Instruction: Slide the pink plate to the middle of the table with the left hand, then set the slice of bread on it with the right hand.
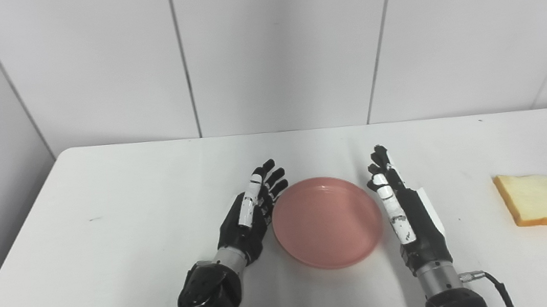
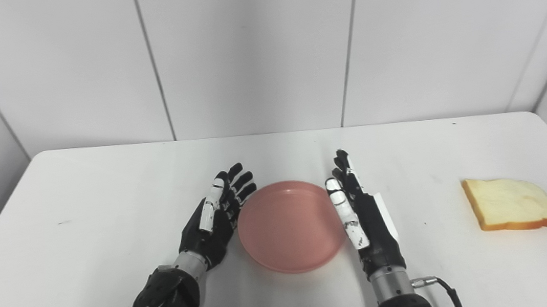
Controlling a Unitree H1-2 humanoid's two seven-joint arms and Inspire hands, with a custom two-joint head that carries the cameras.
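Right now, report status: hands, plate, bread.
Left hand open, beside pink plate. Right hand open, on plate's other side. Plate mid-table, bare. Slice of bread far right on table, path unobstructed.

arms: cut off at bottom edge | right hand [image 2: 363, 220]: hides pink plate [image 2: 289, 226] rim

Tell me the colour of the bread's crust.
Golden-orange crust on the bread, round a pale cream face; clearest in the left eye view.
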